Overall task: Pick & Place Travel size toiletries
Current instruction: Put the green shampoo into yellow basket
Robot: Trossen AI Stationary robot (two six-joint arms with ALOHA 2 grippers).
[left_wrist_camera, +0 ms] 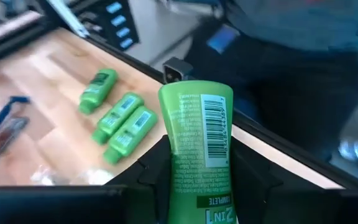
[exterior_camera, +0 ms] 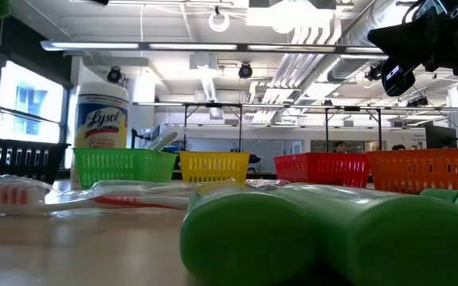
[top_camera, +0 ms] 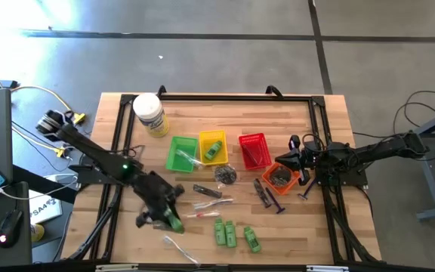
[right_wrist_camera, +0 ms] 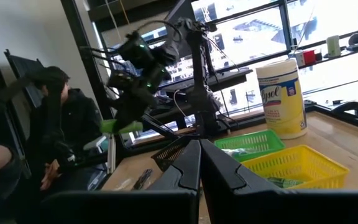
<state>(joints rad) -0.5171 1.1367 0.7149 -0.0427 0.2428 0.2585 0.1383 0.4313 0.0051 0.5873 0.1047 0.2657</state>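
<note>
So far I have the left gripper (left_wrist_camera: pixel 194 180) closed on one green tube (left_wrist_camera: pixel 197 149), jaws pinching its sides with the barcode end sticking out forward. From above, that gripper (top_camera: pixel 165 215) sits over the near left part of the tabletop (top_camera: pixel 308 234), and the right wrist camera shows the tube (right_wrist_camera: pixel 122 127) lifted clear of the wood, so I judge this one picked but not yet placed.

Already sorted, as far as I can see: something green lies in the yellow basket (top_camera: pixel 212 146), a clear-wrapped stick pokes out of the green basket (top_camera: pixel 180 153), thin dark pieces lie in the red basket (top_camera: pixel 254 149), and dark round bits fill the orange basket (top_camera: pixel 282 175).

Still loose on the tabletop: three green bottles (top_camera: pixel 232 233) lying side by side near the front edge, wrapped toothbrushes (top_camera: pixel 211 204) between them and the baskets, black razors (top_camera: pixel 266 194) just in front of the orange basket, and a wrapped bundle (top_camera: pixel 225 175) near the yellow basket.

My right gripper (top_camera: pixel 300 162) waits beside the orange basket, jaws closed on nothing.

I would call it roughly mid-task, with most loose items left.
</note>
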